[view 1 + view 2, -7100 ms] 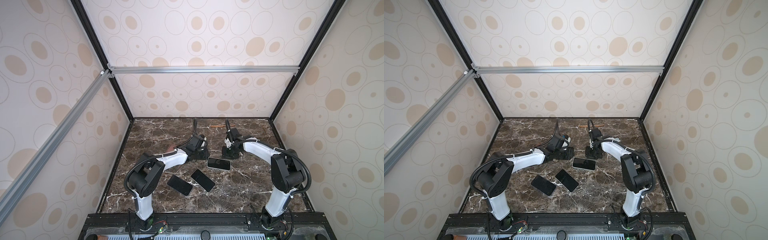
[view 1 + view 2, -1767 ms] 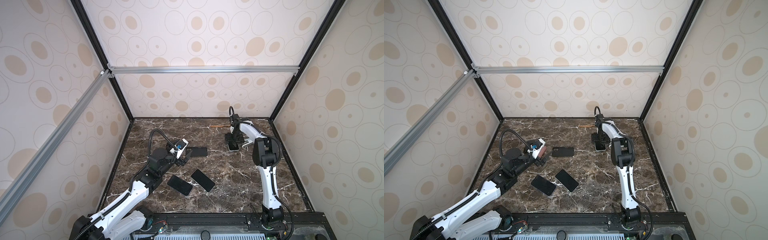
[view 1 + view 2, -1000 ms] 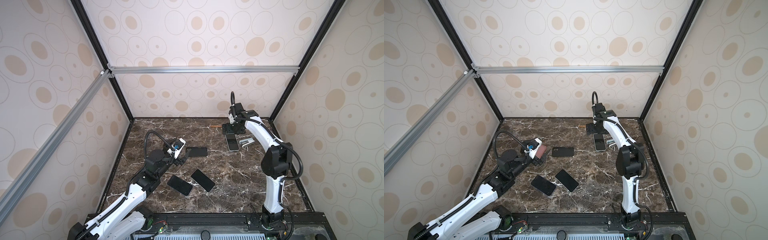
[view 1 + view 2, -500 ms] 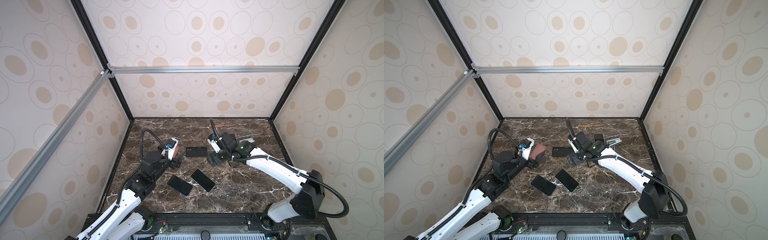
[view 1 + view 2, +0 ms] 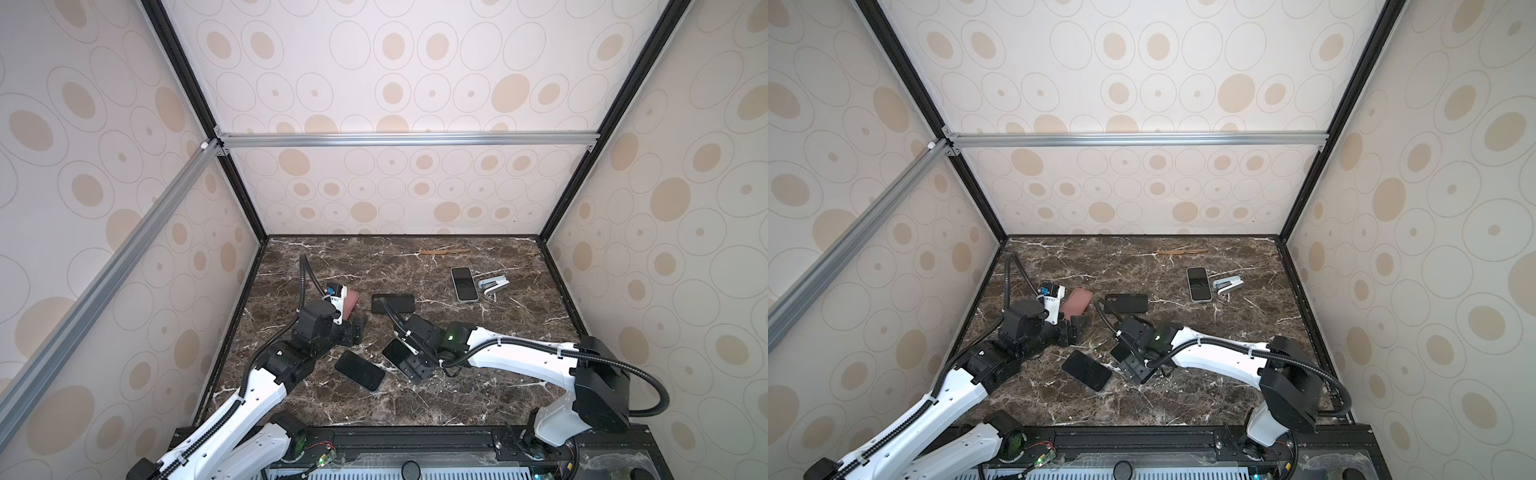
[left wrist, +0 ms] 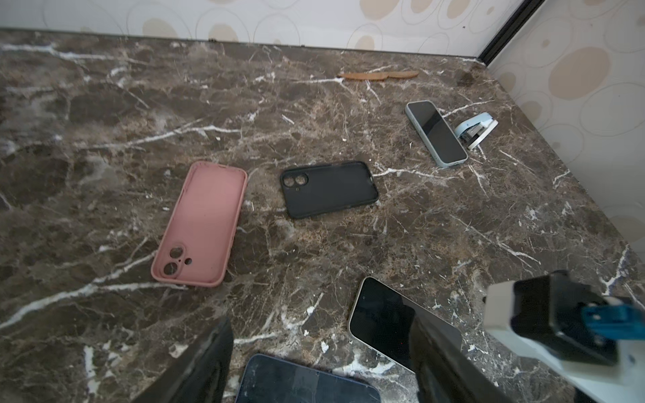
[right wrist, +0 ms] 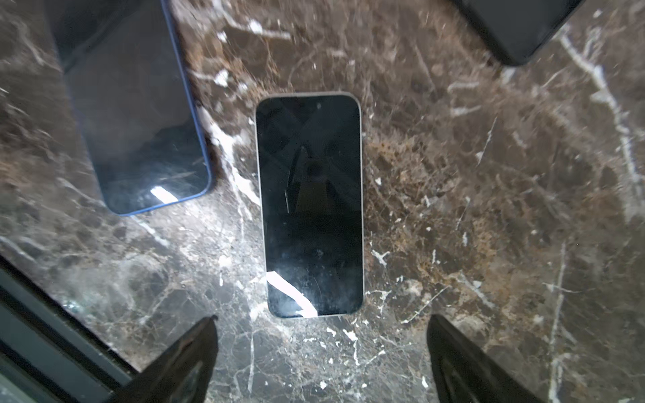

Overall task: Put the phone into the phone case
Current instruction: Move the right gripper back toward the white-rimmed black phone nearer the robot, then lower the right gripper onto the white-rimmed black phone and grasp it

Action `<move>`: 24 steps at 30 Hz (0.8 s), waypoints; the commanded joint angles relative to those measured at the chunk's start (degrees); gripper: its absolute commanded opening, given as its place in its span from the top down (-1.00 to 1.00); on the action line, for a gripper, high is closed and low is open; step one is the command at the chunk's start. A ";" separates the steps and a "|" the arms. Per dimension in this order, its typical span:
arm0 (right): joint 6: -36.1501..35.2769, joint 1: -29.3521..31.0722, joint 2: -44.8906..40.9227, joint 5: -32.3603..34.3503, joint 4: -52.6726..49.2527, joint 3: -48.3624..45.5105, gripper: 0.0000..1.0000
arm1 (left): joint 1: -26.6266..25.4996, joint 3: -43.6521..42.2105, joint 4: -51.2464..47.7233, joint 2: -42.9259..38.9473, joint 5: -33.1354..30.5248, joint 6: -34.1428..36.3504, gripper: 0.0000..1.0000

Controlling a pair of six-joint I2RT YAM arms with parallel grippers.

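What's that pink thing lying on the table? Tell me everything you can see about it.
It is an empty pink case, lying flat, hollow side up, on the marble table. It looks like soft matte rubber, with rounded corners and a raised rim. One end has a camera cut-out: two round holes and a smaller one. It lies beside the black case, apart from it. Only the table touches it.

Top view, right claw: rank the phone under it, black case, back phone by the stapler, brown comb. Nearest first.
1. Phone: directly under the open right claw, front centre.
2. Black case: centre, behind it.
3. Back phone: back right, beside the stapler.
4. Brown comb: by the back wall.
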 commanded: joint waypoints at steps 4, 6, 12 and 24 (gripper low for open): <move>2.77 0.18 5.95 -1.90 0.40 0.07 -0.90 | 0.41 -3.27 0.48 3.03 2.26 -7.99 -0.57; 2.95 0.24 7.57 -1.66 0.42 0.53 -0.90 | 0.35 -3.88 1.15 3.84 2.80 -8.39 -0.57; 2.97 0.09 11.44 -2.26 0.29 1.93 -0.91 | 0.35 -4.28 1.24 5.52 2.33 -8.04 -0.58; 3.93 -0.08 13.34 -4.18 -0.72 1.24 -0.49 | 0.41 -3.35 0.48 4.75 0.28 -7.07 -0.58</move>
